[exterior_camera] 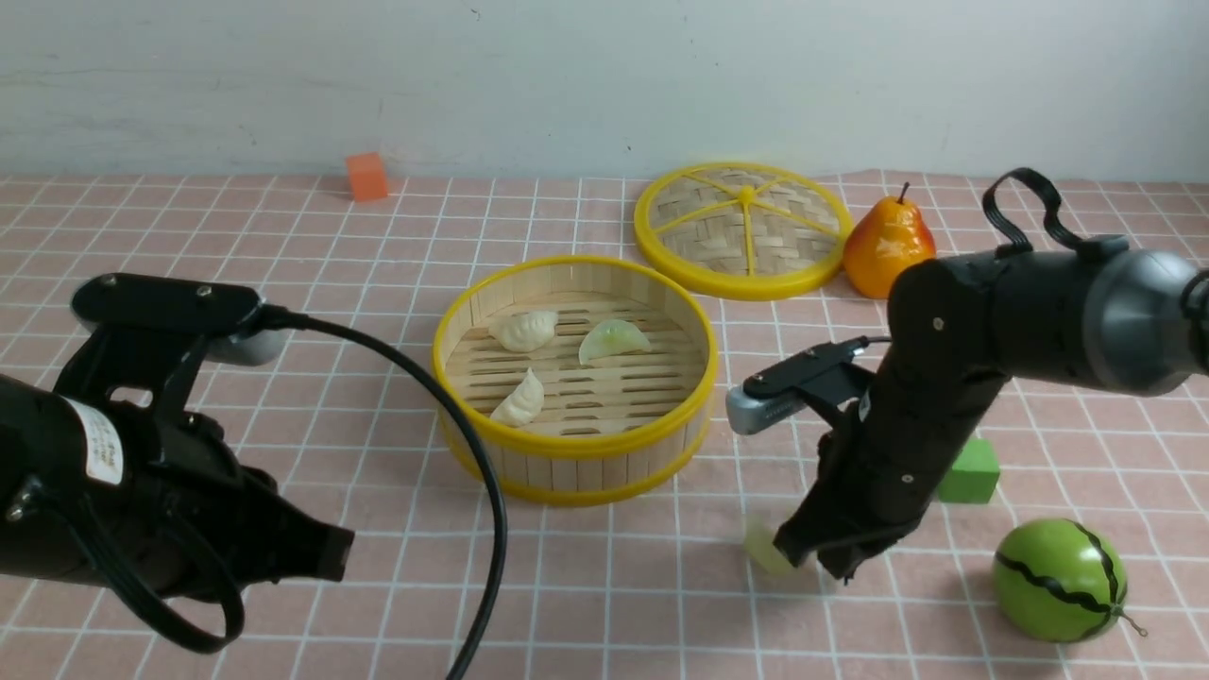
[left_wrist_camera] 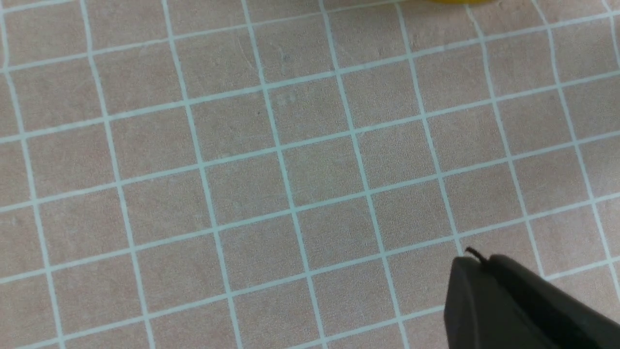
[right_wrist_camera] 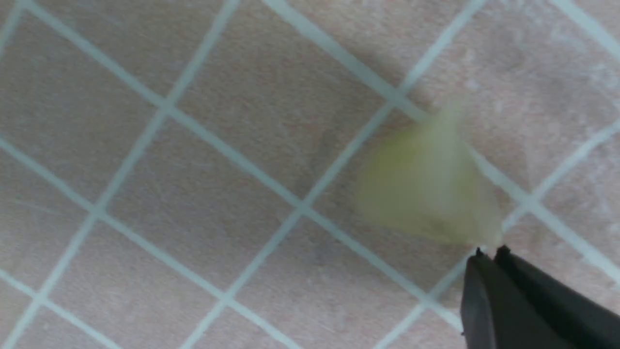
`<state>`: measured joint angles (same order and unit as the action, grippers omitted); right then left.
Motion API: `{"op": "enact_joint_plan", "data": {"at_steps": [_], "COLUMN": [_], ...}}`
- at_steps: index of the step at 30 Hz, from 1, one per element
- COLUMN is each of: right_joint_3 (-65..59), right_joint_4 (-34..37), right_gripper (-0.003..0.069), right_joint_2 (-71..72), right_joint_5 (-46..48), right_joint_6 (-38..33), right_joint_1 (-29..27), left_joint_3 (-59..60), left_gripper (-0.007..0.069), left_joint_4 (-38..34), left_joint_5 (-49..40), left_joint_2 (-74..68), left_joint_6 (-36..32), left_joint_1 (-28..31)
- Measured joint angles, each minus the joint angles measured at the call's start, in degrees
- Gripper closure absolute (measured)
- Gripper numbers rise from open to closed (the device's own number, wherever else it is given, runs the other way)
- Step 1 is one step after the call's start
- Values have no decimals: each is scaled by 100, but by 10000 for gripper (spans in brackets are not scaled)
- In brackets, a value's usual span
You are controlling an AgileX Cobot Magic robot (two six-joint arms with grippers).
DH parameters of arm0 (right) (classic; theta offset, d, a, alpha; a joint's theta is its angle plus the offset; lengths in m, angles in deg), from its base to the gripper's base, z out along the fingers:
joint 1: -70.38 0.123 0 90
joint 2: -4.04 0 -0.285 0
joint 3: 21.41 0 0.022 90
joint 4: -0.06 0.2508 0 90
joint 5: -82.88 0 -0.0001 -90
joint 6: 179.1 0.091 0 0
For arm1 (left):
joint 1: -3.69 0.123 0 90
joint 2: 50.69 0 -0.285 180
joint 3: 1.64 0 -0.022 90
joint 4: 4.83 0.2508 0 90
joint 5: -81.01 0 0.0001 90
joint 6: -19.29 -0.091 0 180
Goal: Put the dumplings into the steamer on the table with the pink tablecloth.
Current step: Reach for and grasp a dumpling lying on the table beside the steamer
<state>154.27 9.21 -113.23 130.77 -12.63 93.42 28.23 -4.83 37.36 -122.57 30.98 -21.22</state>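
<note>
Idle left hand [exterior_camera: 326, 557] pressed together, low over desk [exterior_camera: 283, 236], well left of steamer [exterior_camera: 576, 444]. Three dumplings [exterior_camera: 524, 331] lie inside steamer. The fourth dumpling [exterior_camera: 767, 550] is on the desk just front-right of steamer, touching right hand [exterior_camera: 824, 559] tips on their steamer side. Its fingers are pressed together; can't tell if they nip its edge. Long axis too blurred. Right hand far nearer.

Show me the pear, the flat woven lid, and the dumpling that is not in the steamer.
pear [exterior_camera: 886, 247]: front view, its orange belly.
flat woven lid [exterior_camera: 745, 227]: front view, yellow spoke near its middle.
loose dumpling [right_wrist_camera: 426, 194]: right wrist view, its blurred green body.
</note>
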Motion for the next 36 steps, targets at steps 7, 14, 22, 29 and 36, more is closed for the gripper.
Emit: {"op": "enact_joint_plan", "data": {"at_steps": [7, 14, 22, 29, 36], "right_joint_3": [0, 0, 0, 0, 49], "right_joint_4": [-179, 1171, 1617, 1897, 1576], "right_gripper": [653, 357, 46, 159, 421], "right_joint_2": [454, 466, 405, -190, -272], "right_joint_5": [-23, -327, -714, -486, -513], "right_joint_6": [-212, -955, -2702, -4204, -4579], "right_joint_1": [0, 34, 48, 92, 54], "left_joint_3": [0, 0, 0, 0, 0], "left_gripper": [608, 605, 605, 605, 605], "left_joint_4": [0, 0, 0, 0, 0], "left_joint_5": [0, 6, 38, 38, 38], "left_joint_2": [0, 0, 0, 0, 0], "left_joint_6": [0, 0, 0, 0, 0], "left_joint_1": [0, 0, 0, 0, 0]}}
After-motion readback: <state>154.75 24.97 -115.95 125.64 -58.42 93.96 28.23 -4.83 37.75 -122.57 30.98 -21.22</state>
